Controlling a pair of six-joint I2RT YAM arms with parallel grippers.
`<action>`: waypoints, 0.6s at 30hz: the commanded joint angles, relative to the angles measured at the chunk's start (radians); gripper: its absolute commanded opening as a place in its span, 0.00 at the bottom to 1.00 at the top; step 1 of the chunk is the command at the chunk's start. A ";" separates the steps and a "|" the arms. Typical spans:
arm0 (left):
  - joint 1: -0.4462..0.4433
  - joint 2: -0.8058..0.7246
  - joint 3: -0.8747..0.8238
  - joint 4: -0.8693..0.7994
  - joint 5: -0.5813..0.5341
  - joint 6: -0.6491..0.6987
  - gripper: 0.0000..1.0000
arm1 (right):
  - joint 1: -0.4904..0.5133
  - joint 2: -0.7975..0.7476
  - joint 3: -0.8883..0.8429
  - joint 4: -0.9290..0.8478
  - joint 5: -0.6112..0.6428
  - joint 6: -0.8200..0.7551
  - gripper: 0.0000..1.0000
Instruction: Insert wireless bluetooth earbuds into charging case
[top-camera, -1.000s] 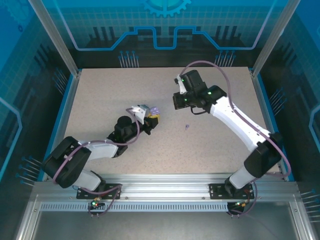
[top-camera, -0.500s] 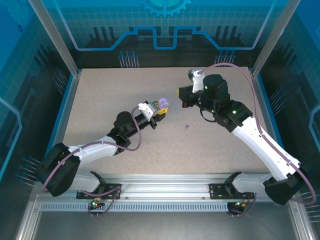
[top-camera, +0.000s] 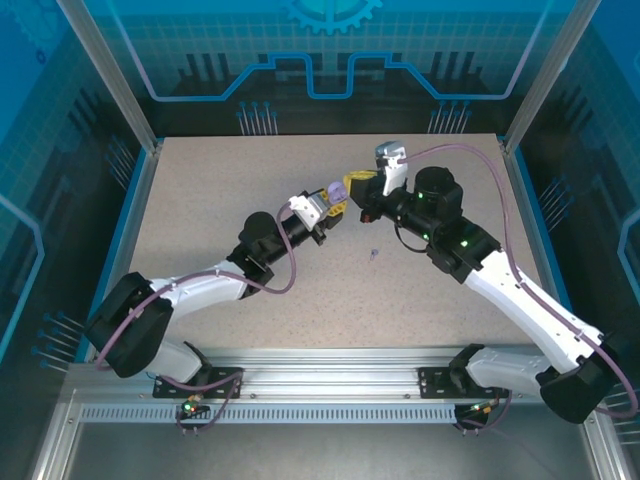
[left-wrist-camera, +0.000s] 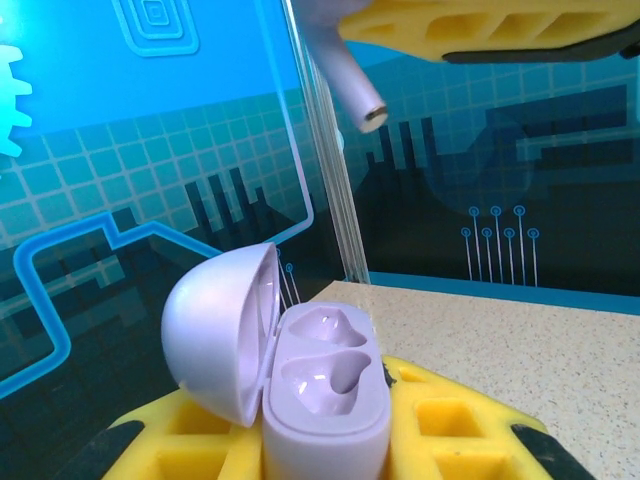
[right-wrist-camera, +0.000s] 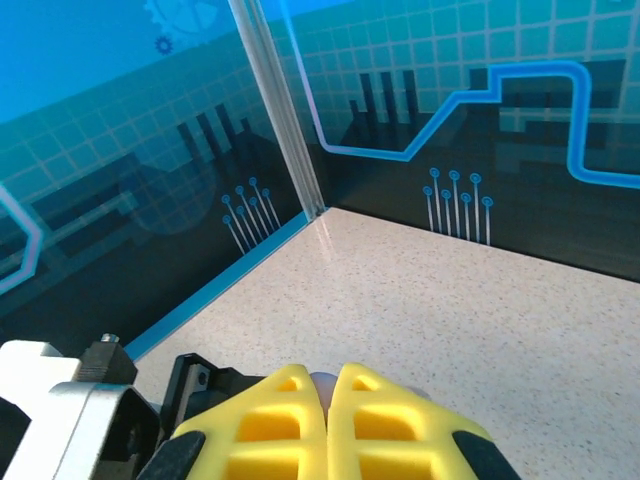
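The speckled table (top-camera: 200, 200) lies bare around both arms. They meet over its far middle, well apart from the side walls and the glass posts.

The left gripper (top-camera: 330, 203) pinches the lavender charging case (left-wrist-camera: 320, 390) by its base between yellow fingers (left-wrist-camera: 450, 430). The case stands upright with its lid hinged open to the left, and its two empty wells face up.

The right gripper (right-wrist-camera: 327, 400) has its fingers pressed together on the held earbud (left-wrist-camera: 352, 85). The bud's stem is the long axis. In the left wrist view it slants down and to the right, with its tip above the wells and clear of them.

A loose earbud (top-camera: 372, 254) lies on the table nearer the arm bases, apart from both grippers. It is too small to tell which way it points.

Against half a second ago, the left gripper has carried the case further from the bases and to the right. The right gripper has risen and turned, so the two now almost meet. The loose earbud has not moved.
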 joint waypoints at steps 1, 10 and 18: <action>-0.008 0.009 0.030 0.047 -0.020 -0.013 0.00 | 0.022 0.020 -0.018 0.088 -0.013 -0.002 0.00; -0.008 0.005 0.035 0.044 -0.033 -0.061 0.00 | 0.028 0.026 -0.051 0.116 0.000 0.012 0.00; -0.009 -0.003 0.036 0.039 -0.036 -0.065 0.00 | 0.030 0.020 -0.065 0.107 0.005 0.015 0.00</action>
